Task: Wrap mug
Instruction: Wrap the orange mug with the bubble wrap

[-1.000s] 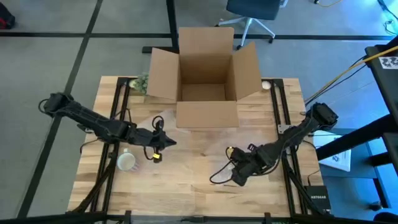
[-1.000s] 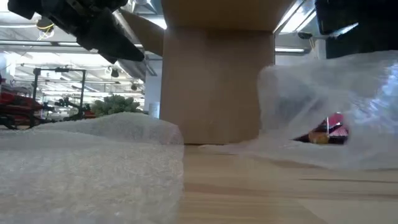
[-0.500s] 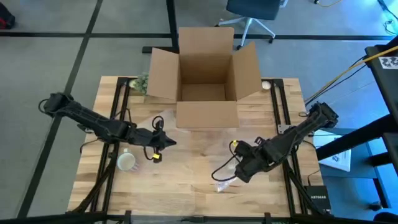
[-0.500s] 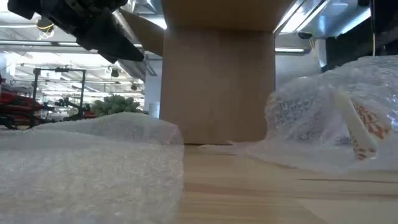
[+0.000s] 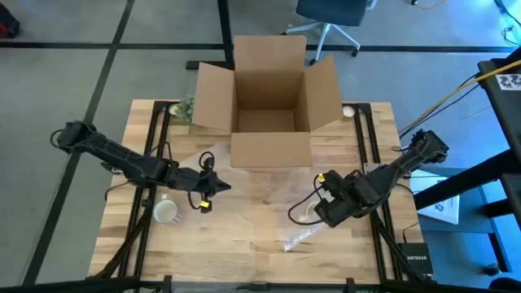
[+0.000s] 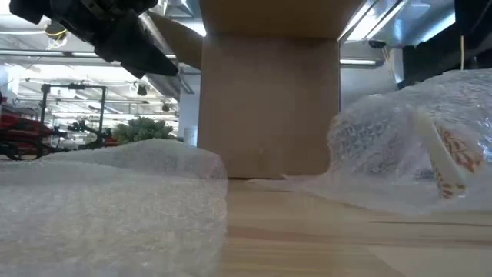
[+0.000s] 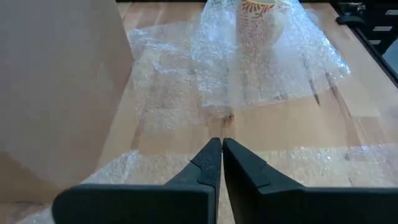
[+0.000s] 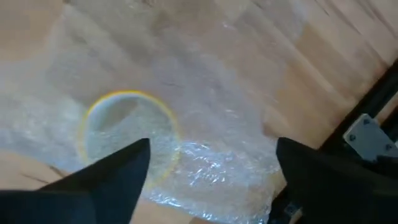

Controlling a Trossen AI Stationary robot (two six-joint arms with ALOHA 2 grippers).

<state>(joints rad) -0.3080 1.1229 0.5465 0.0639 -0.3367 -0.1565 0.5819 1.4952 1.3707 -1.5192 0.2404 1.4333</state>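
1. The right tool (image 5: 319,205) hovers above the wooden desk (image 5: 244,236) with its dark fingers (image 8: 106,171) spread wide apart, gripping nothing.
2. Directly below the right tool lies a mug with a yellow rim (image 8: 127,134), swathed in a clear bubble-wrap sheet (image 8: 205,124).
3. The left tool (image 7: 221,163) is pinched closed and empty, poised over a second clear bubble-wrap sheet (image 7: 161,99).
4. An open brown cardboard box (image 5: 269,98) stands beyond both tools.

Bright even overhead light, soft shadows, right wrist view blurred, low foreground unfocused
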